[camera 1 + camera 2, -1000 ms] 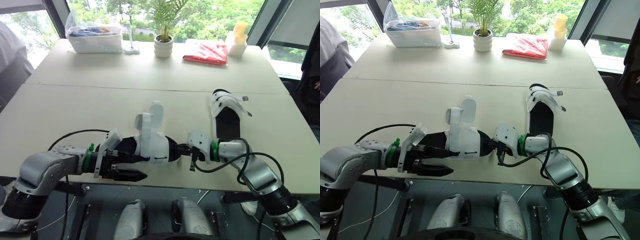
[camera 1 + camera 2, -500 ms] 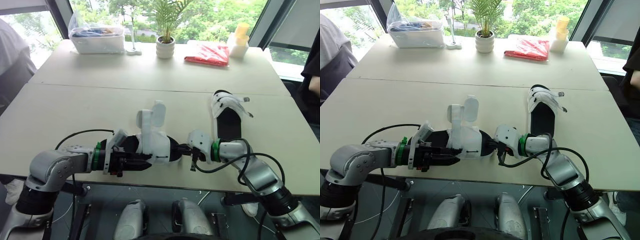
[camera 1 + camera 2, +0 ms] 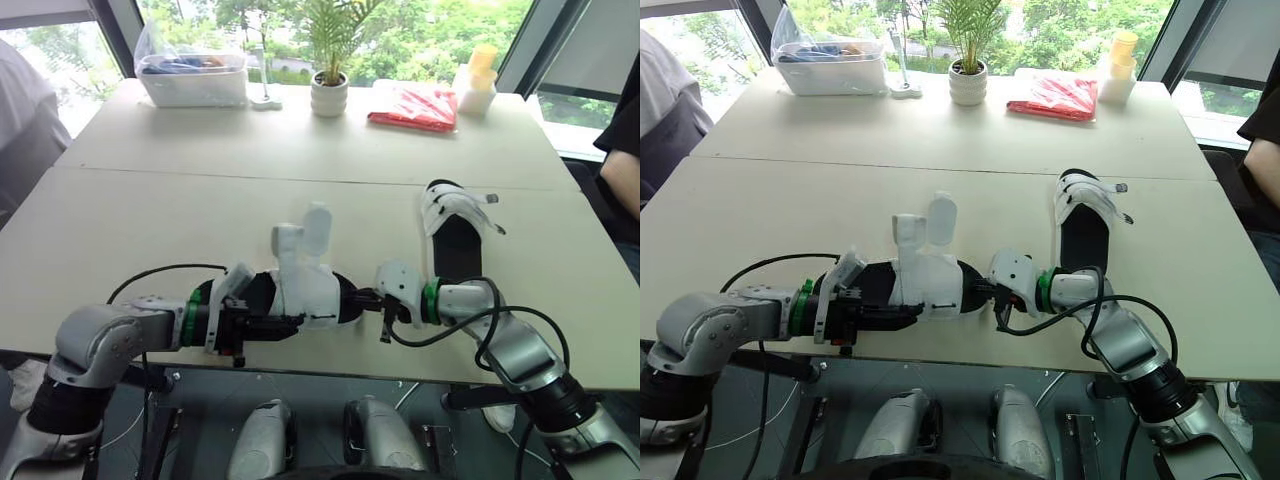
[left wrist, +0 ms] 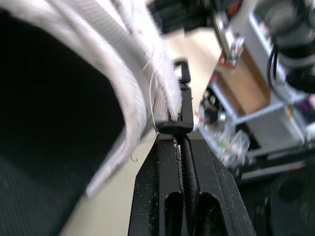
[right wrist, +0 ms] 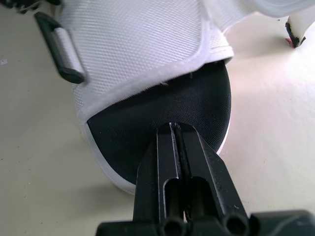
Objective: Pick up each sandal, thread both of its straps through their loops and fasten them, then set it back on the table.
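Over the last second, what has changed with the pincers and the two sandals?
The left pincer moved in from the table's near edge to the near sandal and closed on its side at the black loop. The sandal's raised straps shifted slightly. The right pincer stayed clamped on the sandal's other end, and the second sandal stayed flat on the table.

left pincer (image 3: 293, 322) — open before — now pinches the sandal (image 3: 312, 288) (at its loop).
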